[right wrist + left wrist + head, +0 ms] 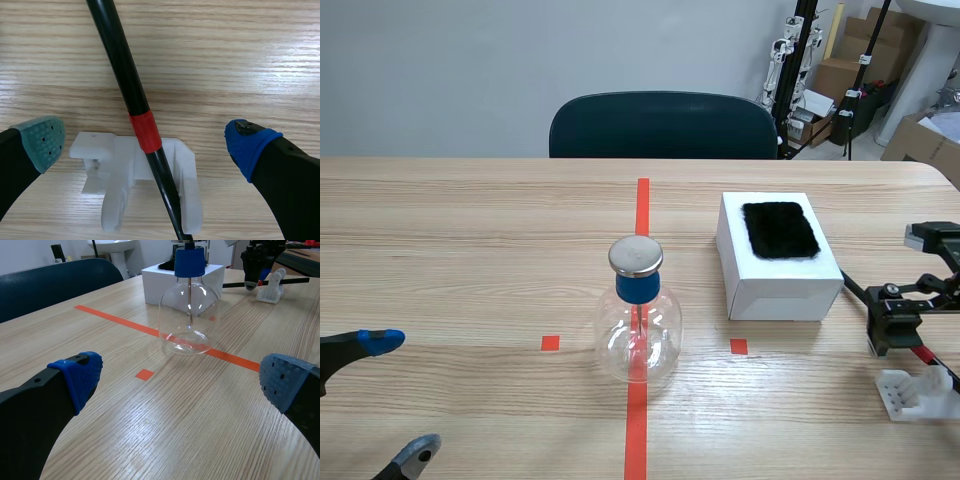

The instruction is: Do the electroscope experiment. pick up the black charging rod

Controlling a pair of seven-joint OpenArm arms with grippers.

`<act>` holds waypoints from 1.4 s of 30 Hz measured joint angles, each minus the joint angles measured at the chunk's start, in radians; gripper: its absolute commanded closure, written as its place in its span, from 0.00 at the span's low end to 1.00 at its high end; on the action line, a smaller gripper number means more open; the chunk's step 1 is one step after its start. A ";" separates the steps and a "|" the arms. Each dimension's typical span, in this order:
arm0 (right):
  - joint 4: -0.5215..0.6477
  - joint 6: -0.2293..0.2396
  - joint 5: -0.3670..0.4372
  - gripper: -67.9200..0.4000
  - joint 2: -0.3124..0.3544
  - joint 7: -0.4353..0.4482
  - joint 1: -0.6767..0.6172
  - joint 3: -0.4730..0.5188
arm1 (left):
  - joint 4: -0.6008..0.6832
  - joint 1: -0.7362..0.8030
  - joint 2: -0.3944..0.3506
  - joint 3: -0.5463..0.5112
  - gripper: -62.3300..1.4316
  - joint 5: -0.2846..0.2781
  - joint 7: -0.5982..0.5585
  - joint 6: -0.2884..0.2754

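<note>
The black charging rod (121,70) has a red band (145,131) and lies slanting across a white stand (112,172) on the table. My right gripper (145,142) hangs open above it, one finger on each side of the red band, touching nothing. In the scene view the rod (857,291) shows as a thin black line from the white box to the right gripper (893,333), with the stand (917,394) just beyond. My left gripper (398,398) stands open and empty at the near left, well apart from the rod.
A glass electroscope flask (638,322) with a blue stopper and metal cap stands on the red centre tape line. To its right is a white box (778,285) with a black fur pad (779,229) on top. A dark chair (663,125) stands behind the table.
</note>
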 measured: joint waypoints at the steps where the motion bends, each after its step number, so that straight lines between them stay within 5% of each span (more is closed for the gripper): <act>1: 0.000 0.000 0.000 0.09 0.000 0.000 -0.004 0.000 | 0.000 0.000 0.000 0.000 0.00 0.000 0.000 0.000; 12: 0.000 0.000 0.000 0.14 0.000 0.025 -0.011 0.000 | 0.000 0.002 0.000 0.000 0.00 0.000 0.000 0.000; 28: 0.000 0.000 0.000 0.55 0.000 0.038 -0.011 0.000 | 0.000 0.002 0.000 0.000 0.00 0.000 0.000 0.000; 42: 0.000 0.000 0.000 0.79 0.000 0.038 -0.011 0.000 | 0.000 0.002 0.000 0.000 0.00 0.000 0.000 0.000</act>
